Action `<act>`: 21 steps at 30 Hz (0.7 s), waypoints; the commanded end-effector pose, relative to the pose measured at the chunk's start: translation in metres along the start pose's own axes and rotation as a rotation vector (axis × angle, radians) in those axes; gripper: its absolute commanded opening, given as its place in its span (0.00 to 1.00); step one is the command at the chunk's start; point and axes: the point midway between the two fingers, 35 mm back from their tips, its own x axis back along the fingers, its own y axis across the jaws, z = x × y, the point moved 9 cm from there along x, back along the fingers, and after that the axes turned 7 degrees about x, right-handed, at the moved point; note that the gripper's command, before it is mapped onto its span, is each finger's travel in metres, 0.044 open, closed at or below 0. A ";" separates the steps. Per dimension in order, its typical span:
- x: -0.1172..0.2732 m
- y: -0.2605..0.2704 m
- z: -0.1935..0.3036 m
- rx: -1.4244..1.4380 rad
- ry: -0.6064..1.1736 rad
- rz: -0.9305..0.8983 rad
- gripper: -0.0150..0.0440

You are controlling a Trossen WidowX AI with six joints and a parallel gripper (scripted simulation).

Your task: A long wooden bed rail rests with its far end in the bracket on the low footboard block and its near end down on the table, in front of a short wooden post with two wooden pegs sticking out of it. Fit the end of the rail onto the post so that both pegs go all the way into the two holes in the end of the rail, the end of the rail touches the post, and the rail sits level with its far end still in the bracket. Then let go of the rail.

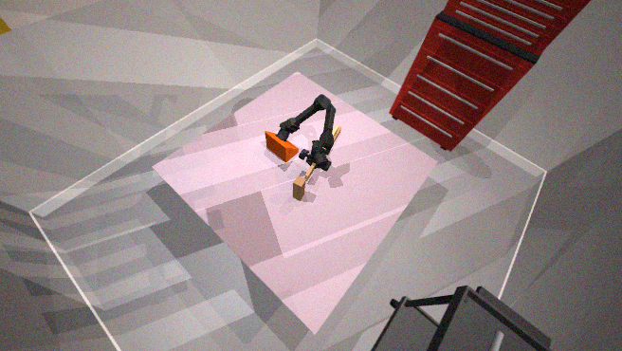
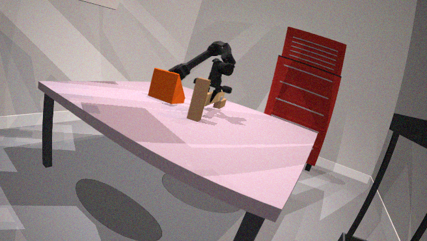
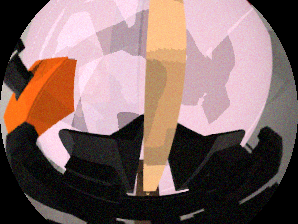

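Note:
The long wooden rail point(image 1: 310, 172) point(image 2: 215, 98) point(image 3: 167, 100) runs from the post back under the arm. My gripper point(image 1: 315, 165) point(image 2: 212, 98) point(image 3: 152, 119) is shut on the rail close to its near end, with a black finger on each side. The short wooden post point(image 1: 299, 189) point(image 2: 198, 99) stands upright at the rail's near end. The rail's end is right at the post, but I cannot tell whether they touch. The pegs and holes are hidden. The low footboard block point(image 2: 219, 104) is under the rail's far end; the bracket's hold on it is too small to tell.
An orange wedge-shaped block point(image 1: 281, 147) point(image 2: 165, 86) point(image 3: 55, 95) stands on the pink table point(image 1: 332, 237) point(image 2: 228, 163), to one side of the gripper and beside the arm's base. A red tool cabinet point(image 1: 457, 85) point(image 2: 304, 88) stands on the floor beyond the table.

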 end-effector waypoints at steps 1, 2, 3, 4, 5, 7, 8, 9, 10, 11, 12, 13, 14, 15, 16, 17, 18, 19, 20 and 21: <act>0.007 -0.001 0.001 0.002 0.008 0.011 0.25; 0.007 -0.001 0.001 0.002 0.008 0.011 0.25; 0.008 -0.001 0.001 0.002 0.008 0.011 0.25; 0.008 0.000 0.001 0.002 0.008 0.011 0.25; 0.008 0.000 0.001 0.002 0.008 0.011 0.25; 0.008 0.000 0.001 0.002 0.008 0.011 0.25; 0.007 0.000 0.001 0.002 0.008 0.011 0.25; 0.007 0.000 0.001 0.002 0.008 0.011 0.25; 0.006 0.000 0.001 0.002 0.008 0.011 0.25; 0.006 0.000 0.001 0.002 0.008 0.011 0.25; 0.005 0.000 0.001 0.002 0.008 0.011 0.25; 0.005 0.000 0.001 0.002 0.008 0.011 0.25; 0.004 0.000 0.001 0.002 0.008 0.011 0.25; 0.004 0.000 0.001 0.002 0.008 0.011 0.25; 0.003 0.000 0.001 0.002 0.008 0.011 0.25; 0.003 0.000 0.001 0.002 0.008 0.011 0.25; 0.002 0.000 0.001 0.002 0.008 0.011 0.25; 0.002 0.000 0.001 0.002 0.008 0.011 0.25; 0.002 0.000 0.001 0.002 0.008 0.011 0.25; 0.002 0.000 0.001 0.002 0.008 0.011 0.25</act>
